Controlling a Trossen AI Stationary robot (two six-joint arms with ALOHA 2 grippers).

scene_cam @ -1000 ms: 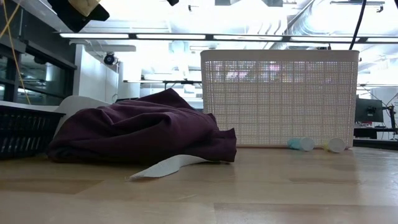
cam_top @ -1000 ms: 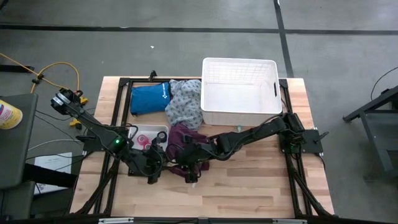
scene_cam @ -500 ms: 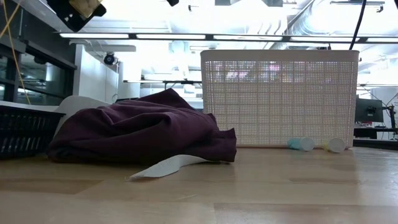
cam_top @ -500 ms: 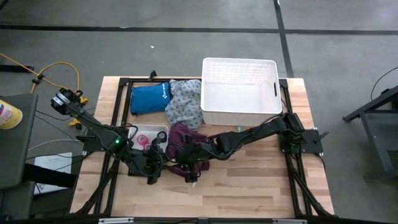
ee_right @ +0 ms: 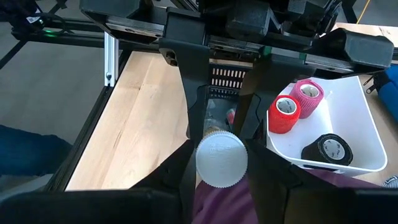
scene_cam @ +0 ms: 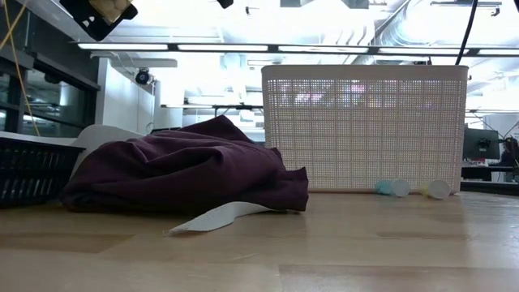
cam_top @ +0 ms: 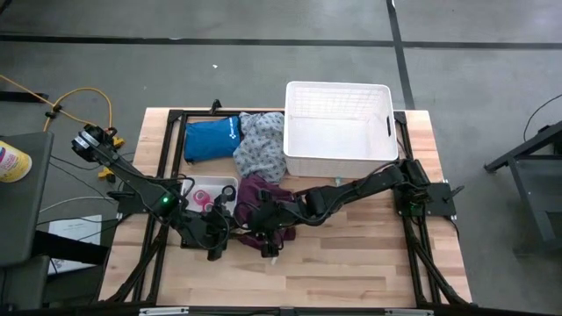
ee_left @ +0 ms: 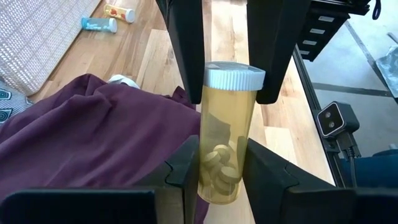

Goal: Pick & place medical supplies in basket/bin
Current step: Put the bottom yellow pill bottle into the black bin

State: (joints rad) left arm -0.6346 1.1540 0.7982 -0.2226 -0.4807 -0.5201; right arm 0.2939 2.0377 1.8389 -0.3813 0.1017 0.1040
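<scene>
An amber pill bottle [ee_left: 225,143] with a white cap and pale tablets inside hangs above the maroon garment [cam_top: 259,197], left of the table's middle. My left gripper [ee_left: 222,167] is shut on its base end. My right gripper [ee_right: 222,171] is shut on its cap end, and the two face each other. The maroon garment lies heaped on the wood [scene_cam: 186,174]. The big white lattice basket [cam_top: 338,132] stands at the far right. Pink and red rolls [ee_right: 295,106] lie in the small white tray [cam_top: 230,185]. My left gripper pinches the bottle's amber body near its base [ee_left: 214,177] between its two fingers. The fingers lie along the bottle, coming from the table's left and slanting down. The bottle is clear of the cloth. My right gripper has the bottle's cap end [ee_right: 222,160] between its two fingers, the cap's flat top facing its wrist. The fingers [ee_left: 186,56] come from the table's right, slanting down, and lie along the bottle.
A grey-patterned garment [cam_top: 259,145] and a blue pouch [cam_top: 211,138] lie at the far left. Two small vials [scene_cam: 393,187] [scene_cam: 438,189] lie on the wood at the basket's near wall. A black mesh crate [scene_cam: 32,170] sits at the left. Bare wood lies along the near edge.
</scene>
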